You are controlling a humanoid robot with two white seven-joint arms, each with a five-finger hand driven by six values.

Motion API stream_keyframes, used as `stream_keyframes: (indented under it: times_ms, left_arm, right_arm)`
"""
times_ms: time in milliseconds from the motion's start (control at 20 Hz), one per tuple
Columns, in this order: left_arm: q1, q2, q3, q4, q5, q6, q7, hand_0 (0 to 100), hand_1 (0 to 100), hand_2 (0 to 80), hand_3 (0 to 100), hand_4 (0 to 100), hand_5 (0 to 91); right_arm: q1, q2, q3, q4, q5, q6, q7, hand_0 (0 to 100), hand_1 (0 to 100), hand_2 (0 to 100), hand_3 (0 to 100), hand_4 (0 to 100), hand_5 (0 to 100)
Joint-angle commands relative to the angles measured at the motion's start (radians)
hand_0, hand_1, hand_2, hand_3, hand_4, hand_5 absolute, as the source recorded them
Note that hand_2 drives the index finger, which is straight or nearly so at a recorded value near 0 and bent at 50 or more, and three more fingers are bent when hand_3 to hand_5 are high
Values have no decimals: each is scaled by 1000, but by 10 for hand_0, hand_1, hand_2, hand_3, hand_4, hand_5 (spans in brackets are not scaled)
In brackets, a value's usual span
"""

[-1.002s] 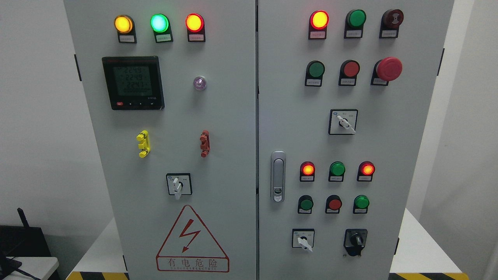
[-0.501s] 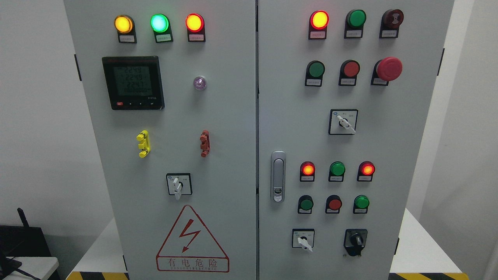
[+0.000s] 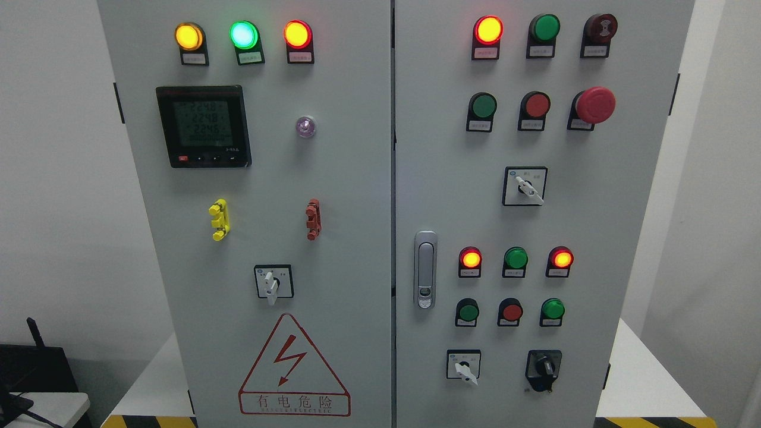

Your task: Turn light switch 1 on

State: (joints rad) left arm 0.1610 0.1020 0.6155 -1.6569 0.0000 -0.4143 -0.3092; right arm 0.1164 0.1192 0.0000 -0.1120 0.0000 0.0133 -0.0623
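Observation:
A grey electrical cabinet [image 3: 357,178] with two doors fills the head view. The right door carries a lit red lamp [image 3: 488,30], unlit green lamps, green [image 3: 483,106] and red [image 3: 537,105] push buttons, a red mushroom stop button [image 3: 594,104], and a white-handled rotary switch [image 3: 524,186]. Lower down are lit red lamps [image 3: 470,259] [image 3: 562,258], a row of buttons [image 3: 511,311], another white rotary switch [image 3: 464,364] and a black knob [image 3: 543,368]. I cannot tell which control is light switch 1. Neither hand is in view.
The left door has yellow, green and red lit lamps [image 3: 244,34], a digital meter [image 3: 203,126], a rotary switch [image 3: 273,282] and a warning triangle [image 3: 293,368]. A silver door latch [image 3: 424,269] sits beside the seam. White table surfaces [image 3: 648,380] flank the cabinet; dark equipment [image 3: 30,368] sits lower left.
Only the digits on the meter display have changed; nothing else has moved.

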Motion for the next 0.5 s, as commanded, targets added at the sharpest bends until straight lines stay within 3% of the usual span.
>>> stream_keyframes:
  times_ms: [0, 200, 451]
  left_arm:
    - [-63, 1, -166, -145, 14, -6, 5, 142, 0, 375, 643, 751, 677]
    - [-124, -13, -253, -168, 11, -1, 12, 28, 0, 413, 703, 778, 734]
    - [-163, -65, -374, -201, -6, 9, 53, 0, 5, 416, 731, 791, 784]
  right_arm:
    - [-1, 0, 17, 0, -25, -1, -1, 120, 389, 0, 0, 0, 0]
    - [0, 0, 17, 0, -25, -1, -1, 120, 389, 0, 0, 0, 0]
    - [0, 0, 17, 0, -25, 0, -1, 120, 389, 0, 0, 0, 0]
